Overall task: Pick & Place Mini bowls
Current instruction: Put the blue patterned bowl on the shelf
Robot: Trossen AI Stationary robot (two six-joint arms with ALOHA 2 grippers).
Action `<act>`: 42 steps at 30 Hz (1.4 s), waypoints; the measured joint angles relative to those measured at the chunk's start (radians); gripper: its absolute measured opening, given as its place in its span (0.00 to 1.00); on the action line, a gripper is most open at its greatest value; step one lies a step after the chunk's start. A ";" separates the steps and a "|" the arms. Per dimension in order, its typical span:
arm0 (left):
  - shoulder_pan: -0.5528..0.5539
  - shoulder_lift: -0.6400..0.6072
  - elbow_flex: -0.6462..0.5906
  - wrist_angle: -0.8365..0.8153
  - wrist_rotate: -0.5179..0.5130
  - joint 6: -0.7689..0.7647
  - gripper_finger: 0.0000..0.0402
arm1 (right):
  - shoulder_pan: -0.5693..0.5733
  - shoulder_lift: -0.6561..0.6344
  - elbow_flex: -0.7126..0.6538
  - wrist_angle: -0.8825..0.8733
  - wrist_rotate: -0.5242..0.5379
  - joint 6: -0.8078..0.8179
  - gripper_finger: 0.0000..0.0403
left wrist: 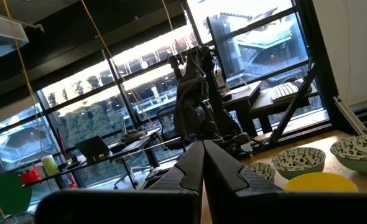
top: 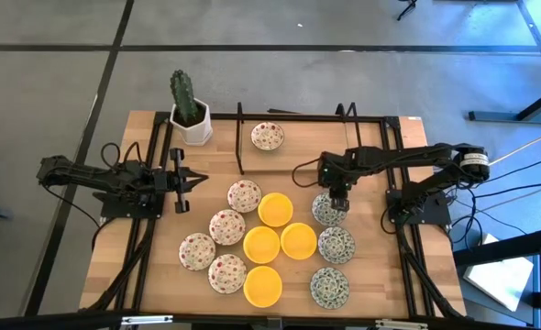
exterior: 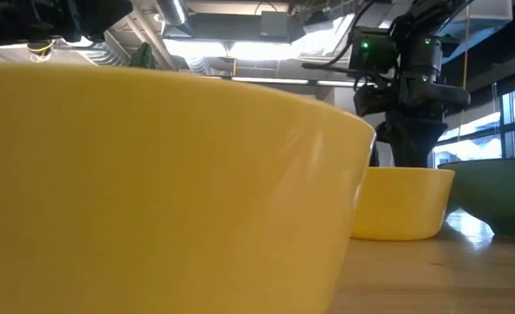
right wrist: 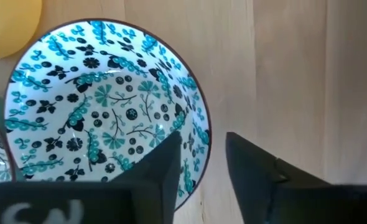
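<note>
Right gripper (top: 337, 201) sits right of centre in the high view, over the far edge of a white round mini bowl w/ grey-green leaf pattern (top: 326, 210). In the right wrist view the two dark fingers (right wrist: 162, 168) stand apart w/ a gap between them, one on each side of that bowl's (right wrist: 102, 106) rim, the bowl resting on the light wooden tabletop (right wrist: 295, 74); can't tell if the pads touch the rim. Left gripper (top: 184, 180) is left of centre, off the bowls, fingers (left wrist: 190, 165) pressed together on nothing. Bowls cluster in the middle-lower part of the high view: three grey-green patterned ones in a column on the right, incl. the middle (top: 336, 244) and lower (top: 330, 287); four plain bright yellow round bowls (top: 261, 244) in the centre; four cream bowls w/ red floral speckles (top: 226, 226) on the left. One more red-speckled bowl (top: 268, 137) sits alone near top centre. A white hexagonal pot w/ green cactus (top: 190, 112) stands at the table's upper-left corner. Low view is mostly filled by a yellow bowl (exterior: 153, 192) close up.
</note>
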 joint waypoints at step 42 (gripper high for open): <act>0.000 0.001 0.000 -0.012 0.000 0.009 0.02 | 0.068 0.058 0.225 -0.095 0.171 -0.029 0.03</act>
